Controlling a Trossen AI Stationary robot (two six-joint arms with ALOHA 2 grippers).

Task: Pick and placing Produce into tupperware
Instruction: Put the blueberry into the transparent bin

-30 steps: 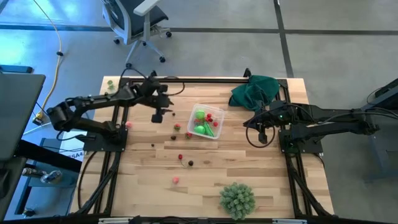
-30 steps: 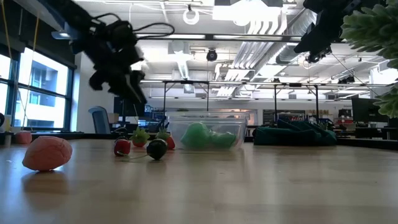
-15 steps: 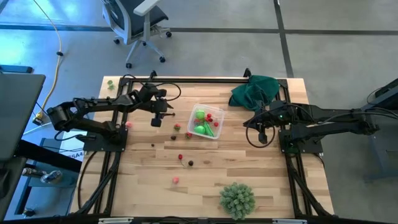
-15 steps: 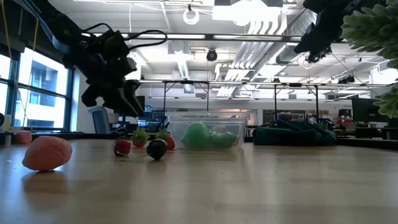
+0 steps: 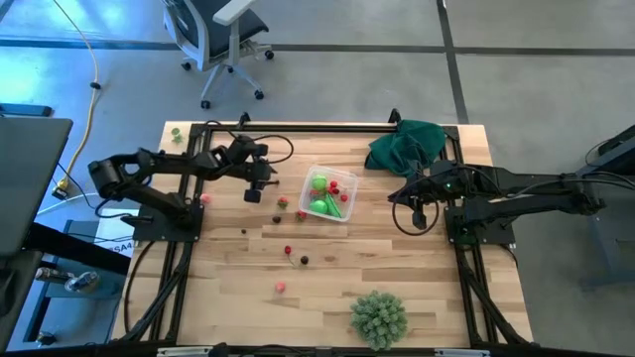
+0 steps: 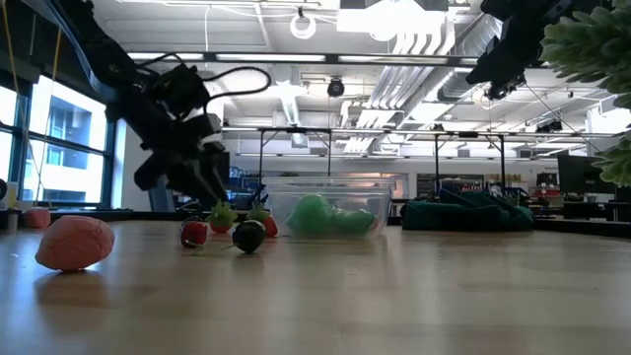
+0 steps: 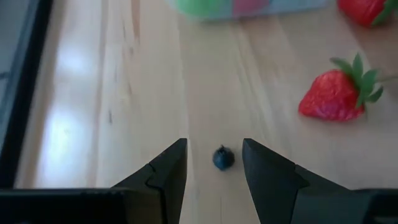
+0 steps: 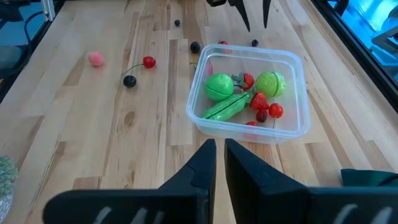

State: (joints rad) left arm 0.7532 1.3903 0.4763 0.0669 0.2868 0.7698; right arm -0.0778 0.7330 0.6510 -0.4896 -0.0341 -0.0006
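My left gripper (image 5: 252, 193) hangs open just above the table, left of the tupperware (image 5: 349, 181). Its fingers stand on either side of a small dark berry (image 7: 223, 158) that lies on the wood, without touching it. A strawberry (image 7: 333, 99) lies close beyond the berry. The clear tupperware (image 8: 249, 55) holds green pieces and several red ones. More produce lies loose on the table: a red piece (image 5: 288, 250), a dark one (image 5: 305, 260), a pink one (image 5: 281, 287). My right gripper (image 5: 397, 195) waits shut, raised, right of the tupperware.
A dark green cloth (image 5: 407, 146) lies at the far right corner. A pale spiky ball (image 5: 378, 317) sits near the front edge. A pink piece (image 5: 206, 199) lies by the left arm's base. Black frame rails run along the table's edges.
My left gripper has come down toward the table, beside the tupperware's left side, and now hangs low over the loose produce there. Its finger gap looks the same.
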